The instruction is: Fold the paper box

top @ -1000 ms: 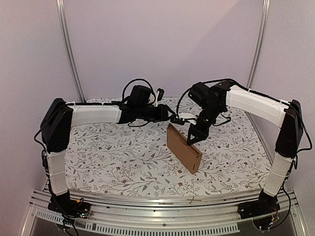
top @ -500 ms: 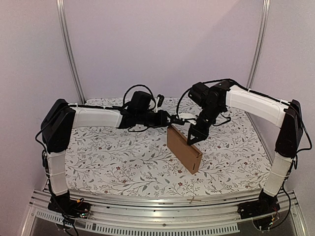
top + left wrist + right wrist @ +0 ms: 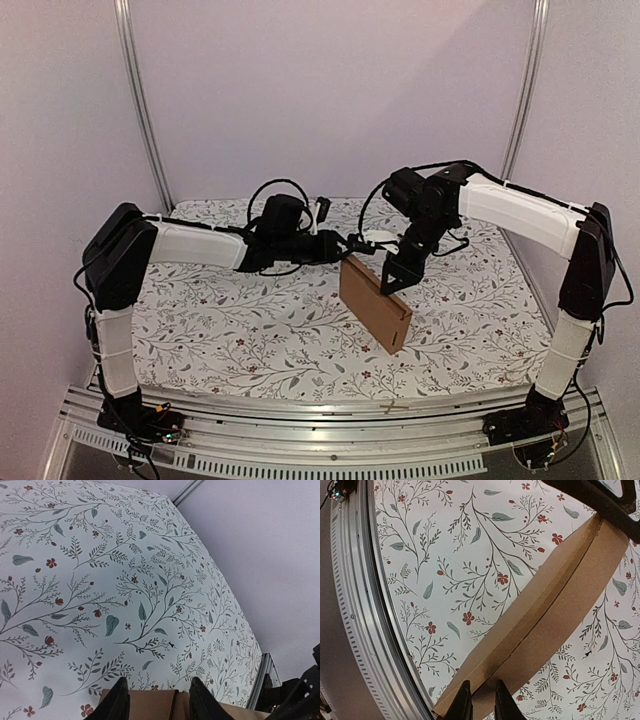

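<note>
Pinching the paper box (image 3: 368, 302) upright on the counter (image 3: 220, 310) with the near-shut right pincer (image 3: 483, 703), we set the half-open left pincer (image 3: 159, 701) at its far end, probably to steady it.

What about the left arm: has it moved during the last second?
Yes: the left arm sank lower in the top view, away from the table's back edge.

The paper box (image 3: 375, 305) was plain matt brown cardboard, smooth-faced, tablecloth (image 3: 230, 320) looked like soft matt printed fabric, rail (image 3: 330, 408) along the tabletop's near edge was ribbed silvery metal with a dull sheen
</note>
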Available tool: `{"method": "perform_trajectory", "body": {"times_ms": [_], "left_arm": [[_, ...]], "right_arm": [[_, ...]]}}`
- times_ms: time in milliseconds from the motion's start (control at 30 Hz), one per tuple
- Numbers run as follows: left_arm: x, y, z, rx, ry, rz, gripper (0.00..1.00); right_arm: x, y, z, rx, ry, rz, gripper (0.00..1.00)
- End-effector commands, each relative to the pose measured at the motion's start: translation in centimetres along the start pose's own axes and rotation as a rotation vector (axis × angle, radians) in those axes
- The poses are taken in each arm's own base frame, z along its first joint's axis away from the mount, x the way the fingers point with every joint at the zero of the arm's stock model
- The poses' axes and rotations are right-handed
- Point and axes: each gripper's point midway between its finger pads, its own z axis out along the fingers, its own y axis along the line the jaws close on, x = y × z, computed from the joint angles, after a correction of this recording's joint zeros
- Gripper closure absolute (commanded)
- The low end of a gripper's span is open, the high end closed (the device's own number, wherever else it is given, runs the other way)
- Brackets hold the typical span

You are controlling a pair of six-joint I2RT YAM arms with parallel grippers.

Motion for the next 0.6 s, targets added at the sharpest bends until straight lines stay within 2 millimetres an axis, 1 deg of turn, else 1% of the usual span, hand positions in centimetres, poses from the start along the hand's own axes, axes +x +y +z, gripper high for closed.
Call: {"method": "perform_trajectory", "body": {"times_ms": [0, 100, 167, 267, 300, 400, 533, 567], "left_arm": [[3.2, 2.6, 0.2, -0.059, 0.077, -0.023, 0.59], [3.4, 2.8, 0.3, -0.061, 0.079, -0.024, 0.59], [3.2, 2.7, 0.2, -0.059, 0.075, -0.019, 0.59], [2.9, 2.5, 0.2, -0.054, 0.071, -0.017, 0.59], [2.9, 2.6, 0.2, -0.056, 0.070, -0.015, 0.59], [2.8, 2.6, 0.2, -0.056, 0.070, -0.015, 0.60], [2.8, 2.5, 0.3, -0.051, 0.071, -0.018, 0.60], [2.8, 2.5, 0.3, -0.051, 0.071, -0.020, 0.60]], "right_arm": [[0.7, -0.3, 0.2, 0.005, 0.025, -0.001, 0.84], [0.1, 0.1, -1.0, 0.008, -0.008, -0.011, 0.81], [-0.2, 0.6, -2.0, -0.002, -0.032, -0.019, 0.78], [-0.1, 1.3, -3.2, -0.028, -0.062, -0.041, 0.74], [0.0, 1.6, -3.9, -0.034, -0.081, -0.054, 0.73], [1.0, 2.1, -5.4, -0.028, -0.110, -0.088, 0.72], [3.2, 3.2, -5.7, -0.017, -0.113, -0.210, 0.72], [3.5, 3.1, -5.6, 0.005, -0.119, -0.230, 0.72]]}}
